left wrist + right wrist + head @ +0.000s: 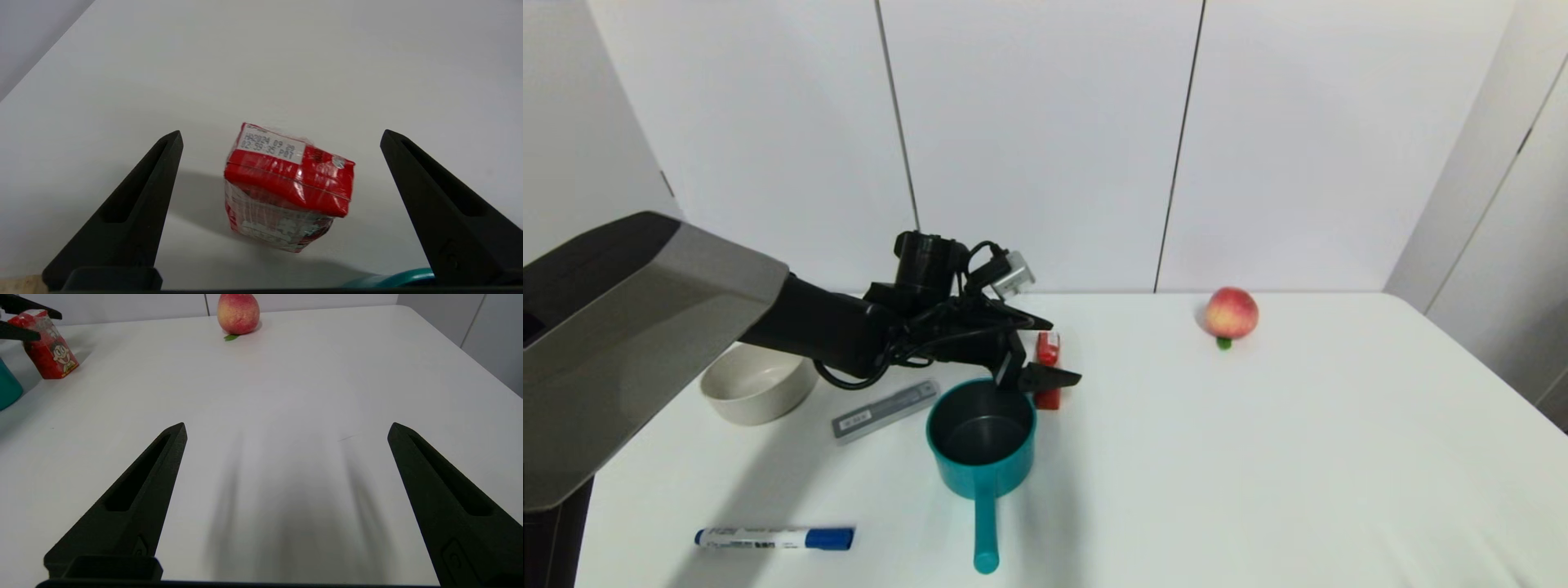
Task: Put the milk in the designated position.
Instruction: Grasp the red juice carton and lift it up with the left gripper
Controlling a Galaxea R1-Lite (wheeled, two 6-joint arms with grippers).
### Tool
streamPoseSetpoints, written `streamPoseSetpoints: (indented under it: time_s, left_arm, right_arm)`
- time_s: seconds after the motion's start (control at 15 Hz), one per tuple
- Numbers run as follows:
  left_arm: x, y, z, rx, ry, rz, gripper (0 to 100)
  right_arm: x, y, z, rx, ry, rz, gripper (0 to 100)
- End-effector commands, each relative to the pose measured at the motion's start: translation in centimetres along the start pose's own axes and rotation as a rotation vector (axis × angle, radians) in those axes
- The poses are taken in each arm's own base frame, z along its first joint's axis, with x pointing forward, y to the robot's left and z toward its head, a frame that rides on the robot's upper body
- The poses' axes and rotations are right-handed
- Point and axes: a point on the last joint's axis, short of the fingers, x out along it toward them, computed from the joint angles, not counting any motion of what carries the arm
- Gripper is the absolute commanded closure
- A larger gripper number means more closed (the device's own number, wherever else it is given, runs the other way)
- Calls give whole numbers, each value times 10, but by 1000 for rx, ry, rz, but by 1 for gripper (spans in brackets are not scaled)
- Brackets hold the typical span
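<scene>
Overhead, left pincer [1045,353] reaching across the tabletop [1258,457], spread wide around the milk [1048,349], one finger behind the red carton and one in front. Milk upright just beyond the rim of the teal pot [982,441]. Left of the pot, a grey bar-shaped object [885,411] with a small label too fine to read, and a beige bowl [758,384]. Nearer the front edge, a blue-capped marker [774,538], print illegible. Far off to the right, a peach [1231,314]. Right arm out of this view.

At the left wrist, pincer [280,136] gaping, fingers [139,204] well clear of the milk [286,188] on both sides, nothing gripped. White date stamp on the carton top, roughly "HA2024 09 20 / 02:59:35 P01". Sliver of teal pot [392,280] at the edge.

At the right wrist, pincer [286,426] fully apart over bare tabletop [286,396], empty. In the distance, milk [49,351] showing a cartoon boy's face, framed by the other arm's black fingertips [30,310]; peach [238,313] beyond.
</scene>
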Motion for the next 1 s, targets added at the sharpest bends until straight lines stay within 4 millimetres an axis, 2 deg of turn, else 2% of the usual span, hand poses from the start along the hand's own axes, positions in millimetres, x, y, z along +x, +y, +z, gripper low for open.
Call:
streamPoseSetpoints:
  time_s: [0.07, 0.33, 0.73, 1.0]
  left_arm:
    - [2, 2, -2, -4, 6, 1, 0]
    - [0, 3, -2, 8, 52, 64, 0]
    - [-7, 9, 13, 46, 139, 62, 0]
    - [-8, 8, 13, 40, 168, 46, 0]
  right_arm:
    - [0, 0, 0, 0, 2, 0, 0]
    - [0, 0, 0, 0, 2, 0, 0]
    - [0, 0, 0, 0, 2, 0, 0]
    - [0, 0, 0, 0, 2, 0, 0]
